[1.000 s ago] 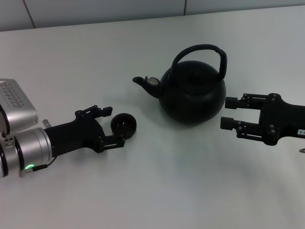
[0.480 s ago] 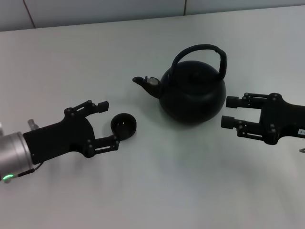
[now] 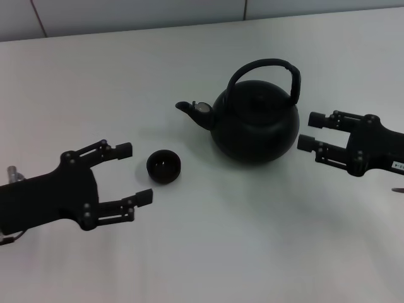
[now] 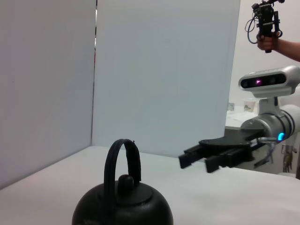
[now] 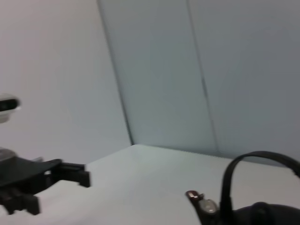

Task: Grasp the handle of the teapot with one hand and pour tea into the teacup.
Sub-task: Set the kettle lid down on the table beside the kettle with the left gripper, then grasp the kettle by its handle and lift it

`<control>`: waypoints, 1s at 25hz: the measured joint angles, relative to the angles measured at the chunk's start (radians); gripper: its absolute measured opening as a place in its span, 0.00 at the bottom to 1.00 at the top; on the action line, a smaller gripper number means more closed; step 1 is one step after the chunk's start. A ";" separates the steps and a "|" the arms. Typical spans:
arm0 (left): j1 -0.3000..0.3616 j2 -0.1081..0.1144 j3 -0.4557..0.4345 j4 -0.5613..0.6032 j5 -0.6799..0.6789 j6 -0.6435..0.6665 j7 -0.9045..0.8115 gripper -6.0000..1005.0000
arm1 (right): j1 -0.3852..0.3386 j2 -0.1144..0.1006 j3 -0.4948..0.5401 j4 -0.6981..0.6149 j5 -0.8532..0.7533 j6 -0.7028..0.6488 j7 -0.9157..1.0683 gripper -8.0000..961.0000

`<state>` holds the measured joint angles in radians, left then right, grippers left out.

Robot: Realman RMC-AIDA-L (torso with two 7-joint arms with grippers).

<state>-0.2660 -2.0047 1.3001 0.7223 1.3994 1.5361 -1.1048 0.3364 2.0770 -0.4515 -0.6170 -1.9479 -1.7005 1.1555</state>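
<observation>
The matte black teapot [image 3: 255, 126] stands upright mid-table, spout pointing left, its arched black handle [image 3: 265, 65] over the lid. It also shows in the left wrist view [image 4: 123, 211] and the right wrist view [image 5: 253, 213]. The tiny black teacup [image 3: 164, 166] sits on the table left of the teapot, below the spout. My left gripper [image 3: 134, 173] is open and empty, just left of the cup, not touching it. My right gripper [image 3: 309, 131] is open and empty, just right of the teapot's body, apart from it. The left wrist view shows the right gripper [image 4: 194, 158] farther off.
The white table [image 3: 214, 240] runs to a pale wall [image 3: 126, 12] at the back. In the left wrist view a person's hand holds a device [image 4: 267, 23] beyond the table at the far side.
My left gripper has drawn back to the left and toward the front, away from the teacup. My right gripper has shifted slightly right and farther back. Teapot and cup have not moved.
</observation>
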 joint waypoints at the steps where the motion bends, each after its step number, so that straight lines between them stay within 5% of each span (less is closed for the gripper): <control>1: 0.000 0.007 0.000 0.001 0.000 0.004 -0.006 0.87 | 0.003 0.000 0.015 0.016 0.000 0.007 -0.017 0.60; 7: -0.002 0.033 -0.016 0.004 0.048 0.022 -0.062 0.87 | 0.009 0.000 0.060 0.076 0.002 0.049 -0.059 0.59; 14: -0.031 0.030 -0.101 0.007 0.186 0.055 -0.099 0.87 | 0.018 0.002 0.062 0.173 0.090 0.115 -0.093 0.59; 25: -0.042 0.029 -0.198 0.015 0.222 0.087 -0.128 0.87 | 0.028 0.004 0.061 0.262 0.194 0.283 -0.097 0.59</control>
<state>-0.3082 -1.9755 1.1017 0.7378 1.6215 1.6233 -1.2328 0.3648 2.0805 -0.3904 -0.3550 -1.7534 -1.4178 1.0588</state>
